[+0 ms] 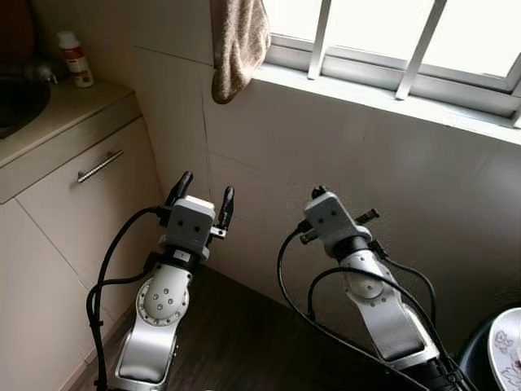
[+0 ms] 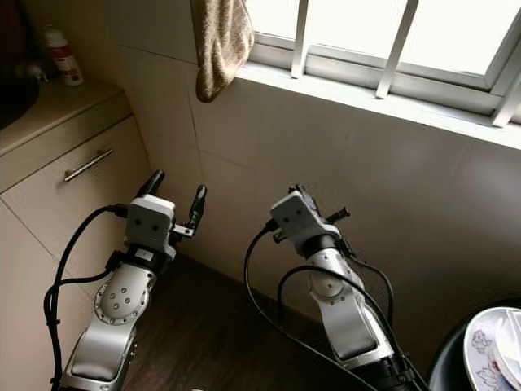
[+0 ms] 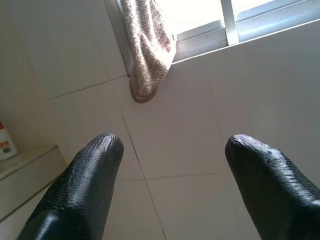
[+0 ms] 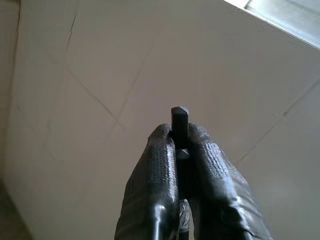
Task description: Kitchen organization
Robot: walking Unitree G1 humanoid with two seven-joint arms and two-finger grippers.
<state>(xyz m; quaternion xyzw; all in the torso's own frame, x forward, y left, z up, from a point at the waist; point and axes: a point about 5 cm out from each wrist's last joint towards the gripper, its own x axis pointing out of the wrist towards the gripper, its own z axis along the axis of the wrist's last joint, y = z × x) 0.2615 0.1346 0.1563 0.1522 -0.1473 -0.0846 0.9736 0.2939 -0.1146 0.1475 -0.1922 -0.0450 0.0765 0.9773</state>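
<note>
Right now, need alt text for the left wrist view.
Two black fingers of the open left gripper point at a pale tiled wall, holding nothing. A brown towel hangs from the window sill above, and a white bottle stands on a counter at the edge.

wall [image 1: 342,155]: pale glazed tile, smooth, soft sheen | towel [image 1: 238,45]: brown nubbly terry cloth | cabinet handle [image 1: 99,166]: brushed metal | floor [image 1: 244,342]: dark wood | left gripper [image 3: 170,165]: fingers [image 3: 85,185] black, matt, textured rubber | arms: silver metal

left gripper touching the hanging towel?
Apart. Left wrist view: left gripper fingers open, tiled wall between them and the towel, which hangs well beyond.
</note>
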